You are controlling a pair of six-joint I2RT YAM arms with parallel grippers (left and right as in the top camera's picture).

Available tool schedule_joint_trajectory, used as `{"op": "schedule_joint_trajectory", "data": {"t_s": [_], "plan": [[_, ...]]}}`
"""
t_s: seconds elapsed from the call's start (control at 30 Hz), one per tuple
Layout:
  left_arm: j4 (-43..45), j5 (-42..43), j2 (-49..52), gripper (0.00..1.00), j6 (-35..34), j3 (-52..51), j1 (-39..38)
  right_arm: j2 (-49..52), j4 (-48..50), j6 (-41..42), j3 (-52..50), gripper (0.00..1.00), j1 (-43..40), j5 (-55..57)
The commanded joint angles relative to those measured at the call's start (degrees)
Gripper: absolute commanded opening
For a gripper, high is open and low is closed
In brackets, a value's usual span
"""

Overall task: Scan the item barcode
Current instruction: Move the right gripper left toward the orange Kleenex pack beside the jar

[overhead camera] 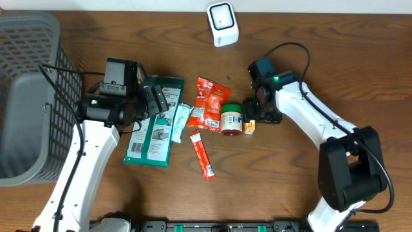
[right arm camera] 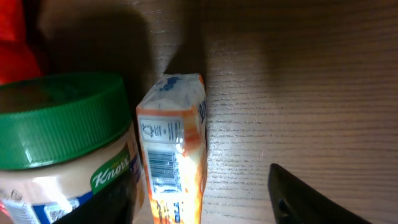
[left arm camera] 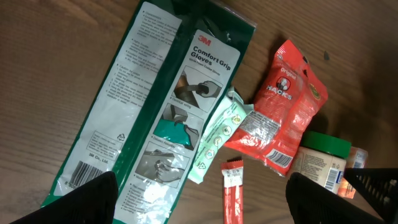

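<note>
Jaws of left gripper [left arm camera: 202, 200]: spread wide over the glove pack [overhead camera: 154, 129], holding nothing.
Jaws of right gripper [overhead camera: 257, 115]: spread, low by the orange packet [overhead camera: 249, 126], not pinching it.
Basket [overhead camera: 26, 77]: far left of frame.
Glove pack: flat on the tabletop [overhead camera: 335, 58], left of center, barcode up.
Scanner [overhead camera: 223, 24]: top center, well apart from all goods.
Jar [overhead camera: 232, 119]: on its side, center.
Orange packet: probably the item, just right of the jar, barcode visible.
Done: approach only, with 0 items lifted.
Left: grasp, lift, show barcode to scanner.
</note>
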Motion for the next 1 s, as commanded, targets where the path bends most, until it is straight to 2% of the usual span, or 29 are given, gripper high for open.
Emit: {"op": "schedule_joint_trajectory", "data": {"t_s": [0.0,0.1,0.43,0.57,0.8,0.97], "plan": [[-0.2,-0.5,-0.3,0.87,0.3,0.9,0.2,0.7,0.3,-0.7,0.8,0.56,0.2,1.2],[-0.2,-0.5,-0.3,0.87,0.3,0.9,0.2,0.7,-0.2,-0.9,0.8,0.52,-0.2,4.0],[-0.2,-0.5,-0.3,0.87,0.3,0.9,0.2,0.7,-2.8,-1.0,0.8,0.52,-1.5,13.1],[-0.2,-0.5,-0.3,0.87,0.3,0.9,0.2,0.5,-3.1,-2.0,1.6,0.52,-3.1,12.5],[-0.2,-0.5,-0.3,0.87,0.3,0.9,0.2,-0.5,-3.9,-1.9,3.7,0.51,-3.1,4.6],[-0.2,-0.5,-0.3,0.87,0.3,0.9,0.2,-0.4,-3.6,-0.4,3.2,0.45,-0.5,5.1]]}}
